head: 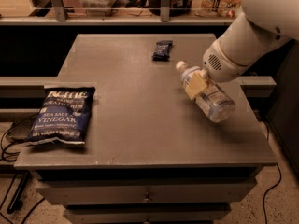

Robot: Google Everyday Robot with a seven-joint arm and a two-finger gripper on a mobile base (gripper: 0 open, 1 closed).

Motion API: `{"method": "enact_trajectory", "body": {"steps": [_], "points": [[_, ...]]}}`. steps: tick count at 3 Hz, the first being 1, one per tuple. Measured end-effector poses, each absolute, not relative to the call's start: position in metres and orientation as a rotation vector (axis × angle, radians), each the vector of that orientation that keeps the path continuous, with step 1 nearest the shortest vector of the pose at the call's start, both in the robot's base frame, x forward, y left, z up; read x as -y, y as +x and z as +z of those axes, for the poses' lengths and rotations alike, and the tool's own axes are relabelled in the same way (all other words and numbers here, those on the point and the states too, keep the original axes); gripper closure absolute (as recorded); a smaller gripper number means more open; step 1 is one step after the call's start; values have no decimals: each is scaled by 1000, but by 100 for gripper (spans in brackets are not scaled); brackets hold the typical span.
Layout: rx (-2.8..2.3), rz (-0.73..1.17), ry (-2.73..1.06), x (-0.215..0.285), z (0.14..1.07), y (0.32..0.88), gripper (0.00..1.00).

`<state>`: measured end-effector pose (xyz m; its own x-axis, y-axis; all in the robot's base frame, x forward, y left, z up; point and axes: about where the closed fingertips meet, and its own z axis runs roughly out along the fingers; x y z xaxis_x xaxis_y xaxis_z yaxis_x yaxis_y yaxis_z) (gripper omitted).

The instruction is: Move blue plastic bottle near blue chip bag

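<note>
The blue plastic bottle (216, 104) is clear with a white cap and a pale label. It lies tilted over the right part of the table, cap pointing up-left. My gripper (196, 84), with yellowish fingers on a white arm coming in from the upper right, is shut around the bottle's upper body near the neck. The blue chip bag (62, 115), dark navy with white "Vinegar" lettering, lies flat at the table's left front corner, far left of the bottle.
A small dark blue snack wrapper (162, 50) lies near the table's back edge. The grey table (135, 129) has drawers below. A shelf with jars and containers runs behind it. Cables lie on the floor at left.
</note>
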<state>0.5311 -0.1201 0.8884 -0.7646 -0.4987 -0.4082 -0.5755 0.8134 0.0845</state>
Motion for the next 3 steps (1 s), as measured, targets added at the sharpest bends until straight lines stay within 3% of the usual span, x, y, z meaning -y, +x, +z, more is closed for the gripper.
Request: {"method": "enact_trajectory", "body": {"steps": [3], "points": [[-2468, 405, -1014, 79, 920, 513, 100]]}}
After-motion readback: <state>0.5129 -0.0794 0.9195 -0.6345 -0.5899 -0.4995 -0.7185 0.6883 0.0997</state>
